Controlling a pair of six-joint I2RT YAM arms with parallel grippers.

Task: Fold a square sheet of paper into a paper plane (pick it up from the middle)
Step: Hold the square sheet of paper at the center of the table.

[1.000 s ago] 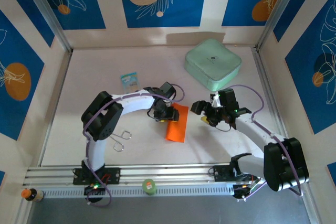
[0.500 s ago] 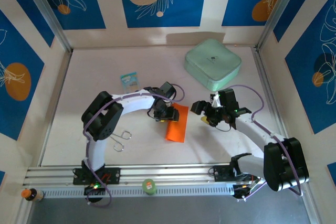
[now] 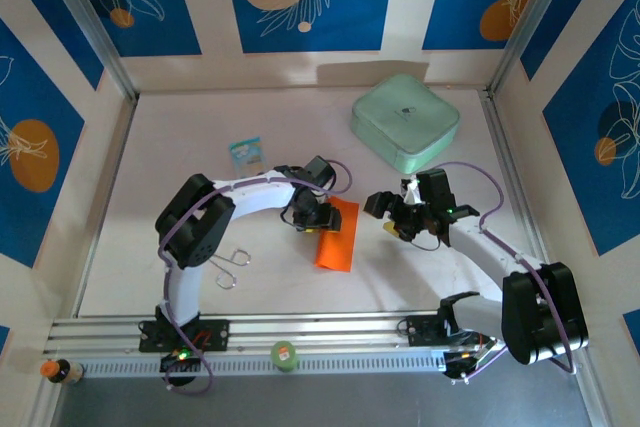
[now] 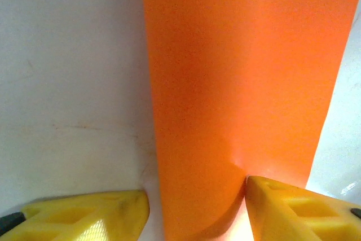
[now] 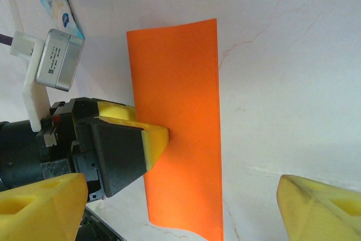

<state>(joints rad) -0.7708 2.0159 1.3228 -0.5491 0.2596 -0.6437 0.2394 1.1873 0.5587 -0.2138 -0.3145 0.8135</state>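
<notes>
The square sheet of paper point(image 3: 337, 235) lies loosely folded over on the white table as a narrow bright orange rectangle, long side running toward the arms. My left gripper point(image 3: 312, 217) stands open over its left long edge. In the left wrist view one yellow finger point(image 4: 293, 207) presses a small dent into the paper point(image 4: 242, 83), and the other finger point(image 4: 84, 215) rests on bare table. My right gripper point(image 3: 392, 215) hovers open just right of the sheet. Its wrist view looks across the paper point(image 5: 180, 83) at the left arm's finger point(image 5: 152, 138), with the right gripper point(image 5: 180, 204) spread wide.
A mint-green box point(image 3: 405, 122) sits at the back right, close behind the right arm. A small blue-and-white packet point(image 3: 245, 152) lies at the back left. A wire clip point(image 3: 230, 267) lies by the left arm. A green cap point(image 3: 285, 355) rests on the front rail.
</notes>
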